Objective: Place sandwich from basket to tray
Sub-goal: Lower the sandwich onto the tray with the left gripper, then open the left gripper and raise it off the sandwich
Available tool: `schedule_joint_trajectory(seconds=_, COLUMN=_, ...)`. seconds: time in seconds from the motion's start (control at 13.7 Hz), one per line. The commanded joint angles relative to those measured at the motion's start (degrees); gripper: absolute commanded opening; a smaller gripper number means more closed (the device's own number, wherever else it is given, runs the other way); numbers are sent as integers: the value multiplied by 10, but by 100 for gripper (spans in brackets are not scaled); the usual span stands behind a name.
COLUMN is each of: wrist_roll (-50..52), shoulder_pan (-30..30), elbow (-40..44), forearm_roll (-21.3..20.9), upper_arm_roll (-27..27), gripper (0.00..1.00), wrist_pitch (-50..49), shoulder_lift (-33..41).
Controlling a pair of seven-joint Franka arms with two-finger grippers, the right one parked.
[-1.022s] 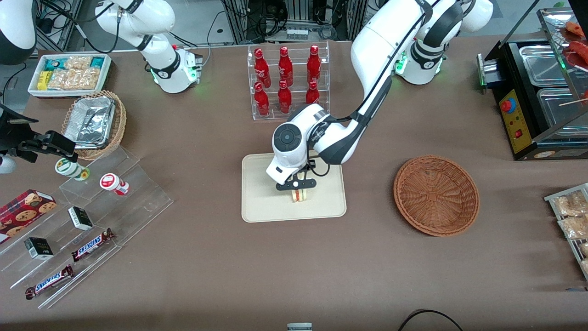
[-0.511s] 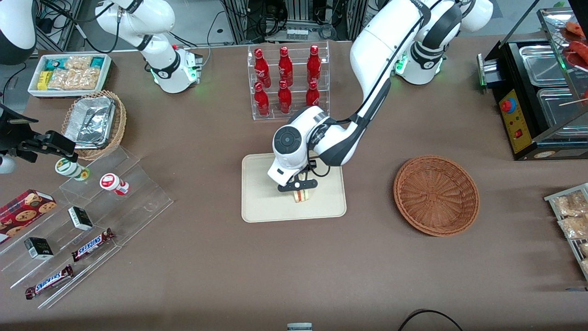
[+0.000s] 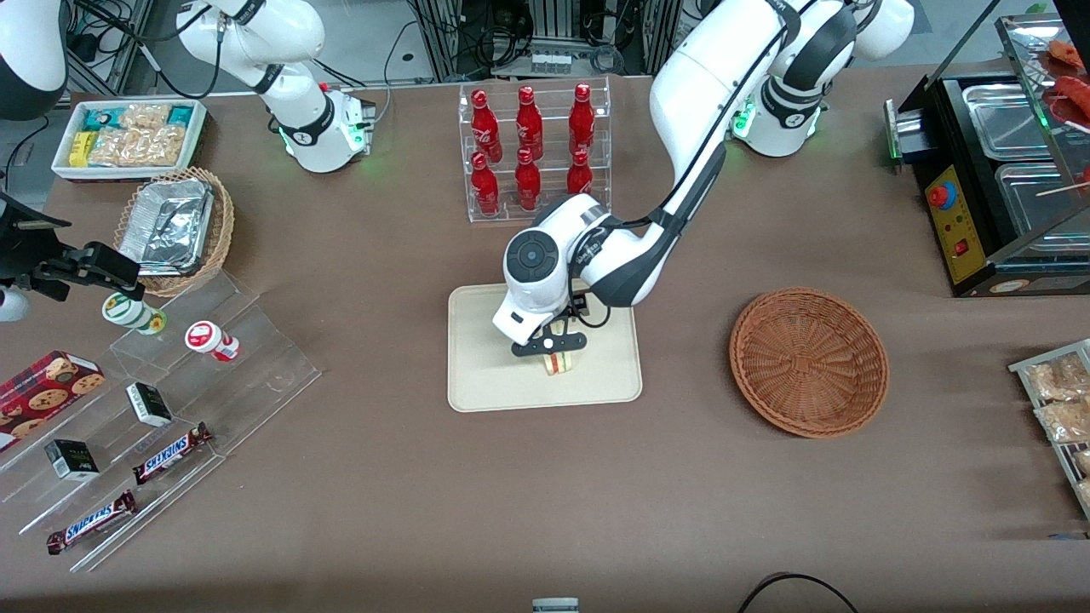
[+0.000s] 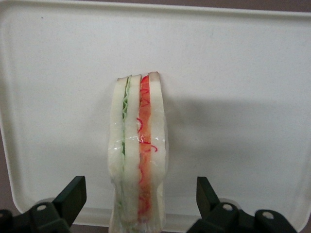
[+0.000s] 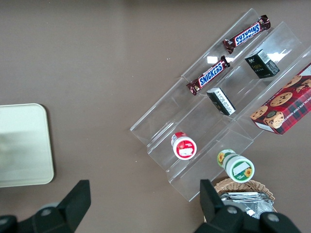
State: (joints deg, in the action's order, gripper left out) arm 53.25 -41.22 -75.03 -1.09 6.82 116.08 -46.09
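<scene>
Brown tabletop, flat cream rectangular tray (image 3: pixel 485 383): gripper (image 4: pixel 141 206) jaws spread wide, clear of the upright white-bread triangular sandwich (image 4: pixel 138 155). Lift straight up, no sideways nudge.

White arm (image 3: pixel 715 77), grey joints, blk cable; blk hand (image 3: pixel 550 344).

Front view: high above the desk (image 3: pixel 545 494), looking steeply down and facing both arm bases; takes in the whole desk.
Left wrist view: close above the tray (image 4: pixel 243 58), looking down past the gripper (image 4: pixel 141 208); jaws stand apart either side of the sandwich (image 4: pixel 138 155).
Right wrist view: looks straight down from higher up, at the parked arm's end.
Shared: tray (image 3: pixel 485 383) in all three, only a corner (image 5: pixel 24 145) in the right wrist view; stepped shelf (image 5: pixel 228 111) (image 3: pixel 213 375) in front and right wrist views.
</scene>
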Motion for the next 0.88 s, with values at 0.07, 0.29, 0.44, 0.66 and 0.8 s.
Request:
schedule_joint_trajectory(seconds=0.07, wrist_roll=5, shoulder_pan=-4, elbow=5, forearm_roll=-8, upper_arm_roll=-7, gripper=100, wrist_pitch=-52, shoulder_lift=44)
schedule_joint_trajectory(seconds=0.29, wrist_roll=4, shoulder_pan=-4, elbow=5, forearm_roll=-3, upper_arm_roll=-6, gripper=100, wrist_pitch=-96, shoulder_lift=92)
schedule_joint_trajectory(seconds=0.44, wrist_roll=-23, shoulder_pan=4, elbow=4, forearm_roll=-1, upper_arm_roll=-7, gripper=100, wrist_pitch=-124, shoulder_lift=122)
schedule_joint_trajectory(seconds=0.66, wrist_roll=-76, shoulder_pan=28, elbow=-3, forearm_roll=-1, upper_arm_roll=-7, gripper=100, wrist_pitch=-171, shoulder_lift=161)
schedule_joint_trajectory(seconds=0.8, wrist_roll=-128, shoulder_pan=55, elbow=-2, forearm_roll=-5, upper_arm_roll=-7, gripper=100, wrist_pitch=-209, shoulder_lift=180)
